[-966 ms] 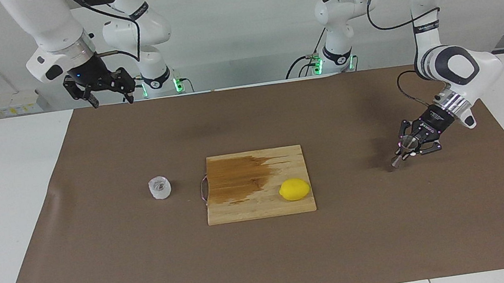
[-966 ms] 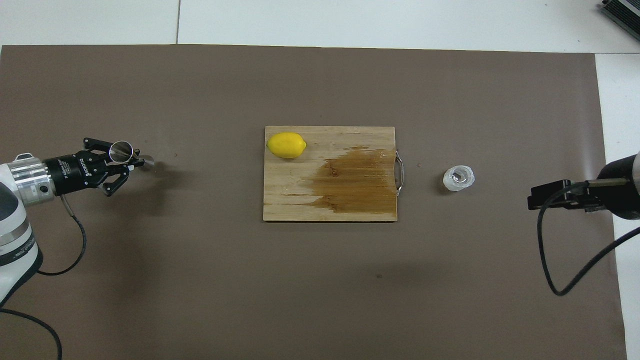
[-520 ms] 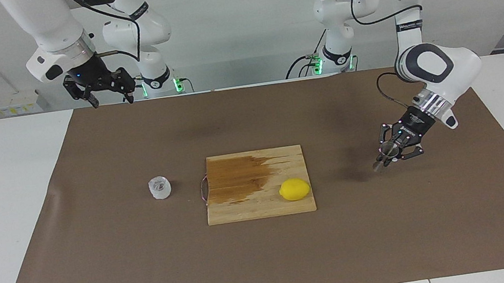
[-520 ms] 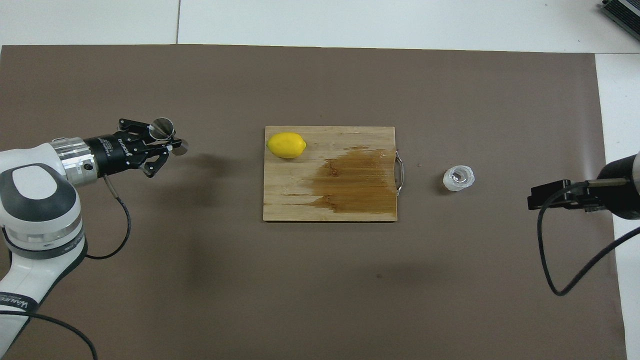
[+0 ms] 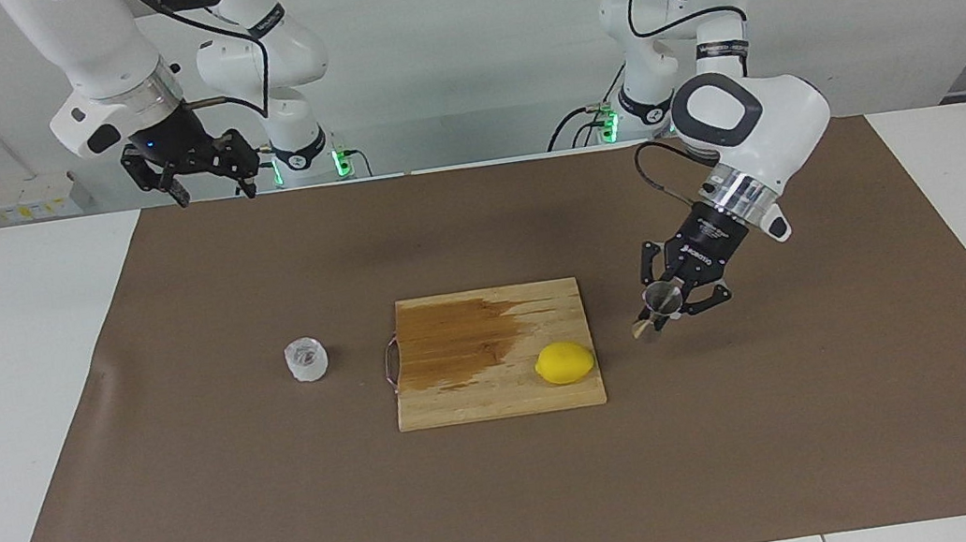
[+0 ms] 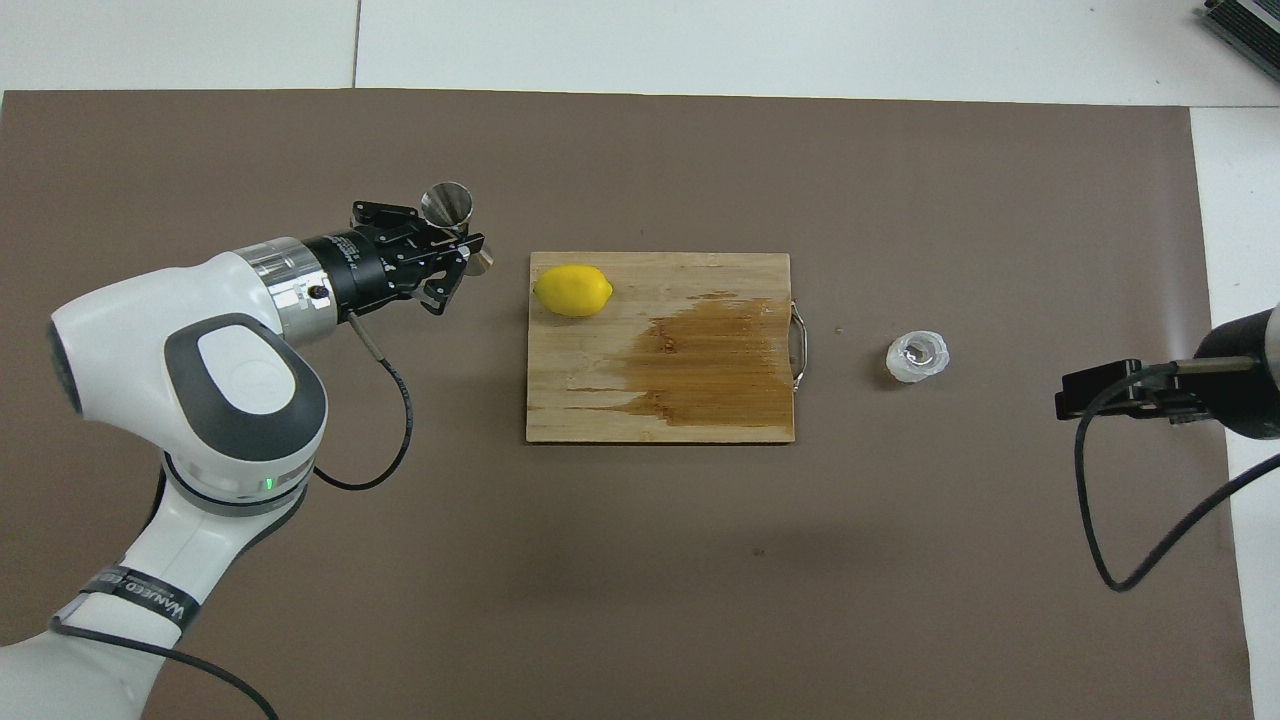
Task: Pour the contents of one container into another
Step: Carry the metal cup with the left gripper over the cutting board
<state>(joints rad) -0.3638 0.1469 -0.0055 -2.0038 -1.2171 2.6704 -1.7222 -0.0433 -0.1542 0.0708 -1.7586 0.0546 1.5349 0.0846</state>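
The silvery hourglass jigger (image 5: 658, 307) is tilted in my left gripper (image 5: 673, 305), which is shut on its waist and holds it up over the brown mat, just off the cutting board's edge beside the lemon. It also shows in the overhead view (image 6: 452, 208), with the left gripper (image 6: 455, 248) there too. The small clear faceted cup (image 5: 306, 359) stands on the mat off the board's handle end, toward the right arm's end; the overhead view shows it as well (image 6: 917, 357). My right gripper (image 5: 212, 192) waits open and empty, high over the mat's edge near its base.
A wooden cutting board (image 5: 501, 396) lies mid-table with a dark wet stain and a metal handle facing the cup. A yellow lemon (image 5: 565, 362) sits on the board's corner nearest the jigger. A brown paper mat (image 5: 753, 441) covers the table.
My left arm has carried the jigger from the left arm's end of the mat toward the cutting board. The right arm, cup and lemon have not moved.
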